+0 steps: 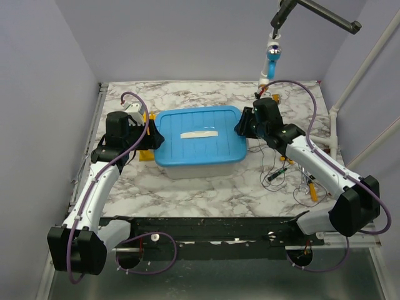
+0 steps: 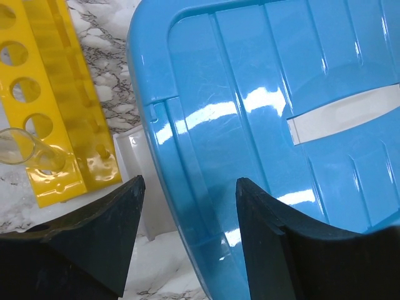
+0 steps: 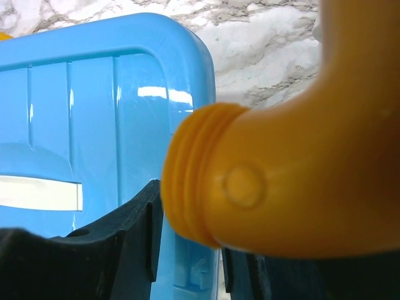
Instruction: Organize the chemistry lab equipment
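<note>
A marbled worktop [image 1: 206, 187] carries a lidded blue bin [image 1: 199, 140] at its centre. The left tool [image 2: 189, 182] is at the bin's 9 o'clock edge, fingers apart around the lid's rim. The right tool [image 1: 244, 125] is at 3 o'clock. An orange threaded part [image 3: 294, 162] hides some of its grip, but its fingers are partly open. Also at 9 o'clock lies the yellow holed tube rack [image 2: 56, 119], with a clear glass tube [image 2: 22, 147] at one hole. At 4 o'clock lie small loose items [image 1: 294, 178].
</note>
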